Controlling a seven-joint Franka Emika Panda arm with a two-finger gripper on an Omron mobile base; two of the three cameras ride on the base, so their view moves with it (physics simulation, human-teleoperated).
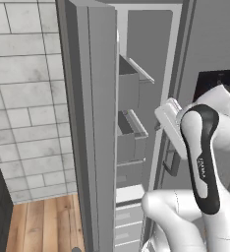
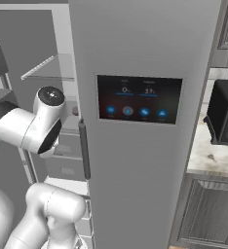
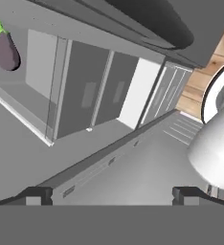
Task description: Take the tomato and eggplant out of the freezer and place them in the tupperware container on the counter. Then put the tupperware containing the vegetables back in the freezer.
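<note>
Kitchen, freezer (image 1: 136, 98) door ajar | your gripper (image 3: 112, 194) outside, jaws spread wide, empty | eggplant (image 3: 7, 50) up on shelf, well apart.

White tiled wall (image 1: 23, 98), wooden floor (image 1: 43, 224)

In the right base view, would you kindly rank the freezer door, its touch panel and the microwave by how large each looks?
1. Freezer door, by far the largest.
2. Touch panel.
3. Microwave, though the frame edge cuts it off, so panel versus microwave is unsure.
</note>
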